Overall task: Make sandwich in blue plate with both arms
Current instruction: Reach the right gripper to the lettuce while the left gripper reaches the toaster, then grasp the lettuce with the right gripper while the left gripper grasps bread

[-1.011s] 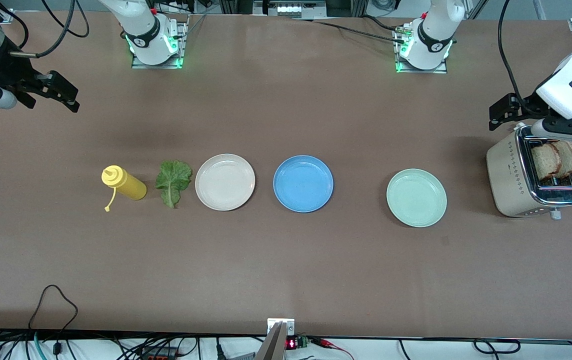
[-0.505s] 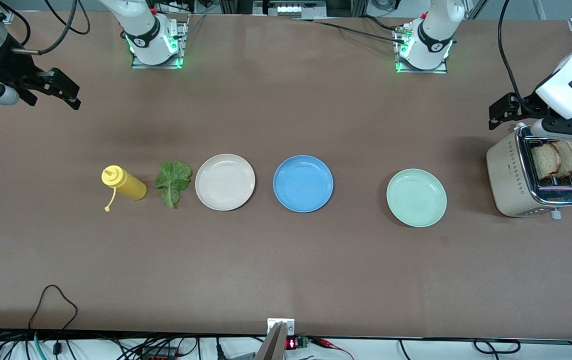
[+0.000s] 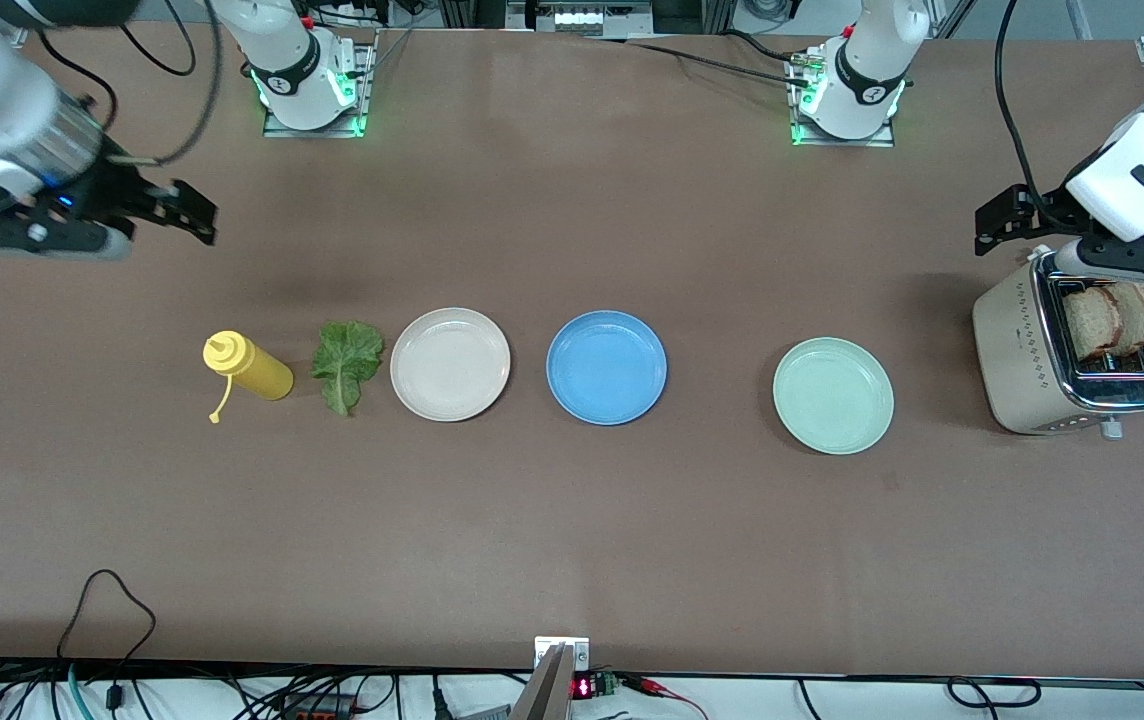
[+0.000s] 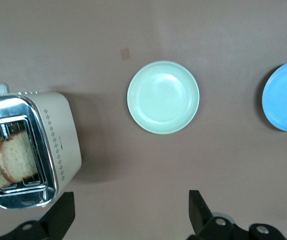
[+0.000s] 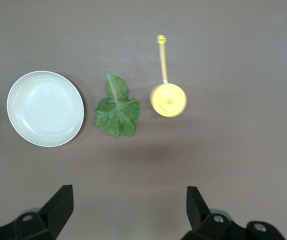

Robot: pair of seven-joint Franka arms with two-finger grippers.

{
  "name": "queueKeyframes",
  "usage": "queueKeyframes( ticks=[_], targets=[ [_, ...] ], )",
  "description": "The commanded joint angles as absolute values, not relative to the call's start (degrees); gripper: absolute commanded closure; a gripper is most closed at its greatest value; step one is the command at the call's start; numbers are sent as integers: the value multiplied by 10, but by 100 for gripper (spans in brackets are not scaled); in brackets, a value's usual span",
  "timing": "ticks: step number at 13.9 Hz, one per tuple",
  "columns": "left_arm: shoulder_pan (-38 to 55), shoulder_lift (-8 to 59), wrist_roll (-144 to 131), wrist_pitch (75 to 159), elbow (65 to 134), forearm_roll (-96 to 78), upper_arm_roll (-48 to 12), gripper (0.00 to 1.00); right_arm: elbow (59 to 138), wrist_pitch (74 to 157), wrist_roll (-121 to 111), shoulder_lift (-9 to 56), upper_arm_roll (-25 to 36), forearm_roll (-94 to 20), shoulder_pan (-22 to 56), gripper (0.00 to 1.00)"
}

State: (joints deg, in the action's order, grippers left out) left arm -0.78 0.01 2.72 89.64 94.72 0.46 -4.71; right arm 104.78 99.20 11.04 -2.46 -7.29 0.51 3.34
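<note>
The blue plate [image 3: 606, 367] lies bare in the middle of the table and shows at the edge of the left wrist view [image 4: 286, 96]. Two bread slices [image 3: 1110, 318] [image 4: 11, 157] stand in the toaster's slots. A green lettuce leaf [image 3: 346, 364] [image 5: 116, 107] lies flat on the table between the yellow bottle and the beige-white plate. My left gripper [image 3: 1007, 222] [image 4: 132, 200] hangs open and holds nothing, over the table right beside the toaster. My right gripper [image 3: 187, 212] [image 5: 129, 195] is open with nothing in it, over bare table at the right arm's end.
A yellow squeeze bottle [image 3: 248, 368] [image 5: 168, 99] stands beside the leaf. The beige-white plate [image 3: 450, 363] [image 5: 45, 108] and a mint-green plate [image 3: 832, 395] [image 4: 163, 97] flank the blue one. The cream toaster [image 3: 1017, 360] [image 4: 58, 135] stands at the left arm's end.
My right arm has swung in from the table's end toward the bottle and leaf. My left gripper has barely shifted beside the toaster. Both stay open.
</note>
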Motion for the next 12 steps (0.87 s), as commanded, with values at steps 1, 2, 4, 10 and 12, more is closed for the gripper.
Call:
queueKeyframes(
  ticks=[1,2,4,10,12],
  targets=[
    [-9,25,23,879,946,18,-45,0,1045,1027,118,21,-72,10,67,0],
    [-12,31,24,864,937,18,-44,0,1045,1039,118,37,-72,10,80,0],
    [-28,53,24,854,926,20,-42,0,1045,1069,122,59,-72,10,102,0],
    [-140,102,133,903,947,54,-43,0,1037,1149,199,135,-71,11,156,0],
    [-177,99,182,949,981,54,-43,0,1037,1167,216,154,-71,13,158,0]
  ],
)
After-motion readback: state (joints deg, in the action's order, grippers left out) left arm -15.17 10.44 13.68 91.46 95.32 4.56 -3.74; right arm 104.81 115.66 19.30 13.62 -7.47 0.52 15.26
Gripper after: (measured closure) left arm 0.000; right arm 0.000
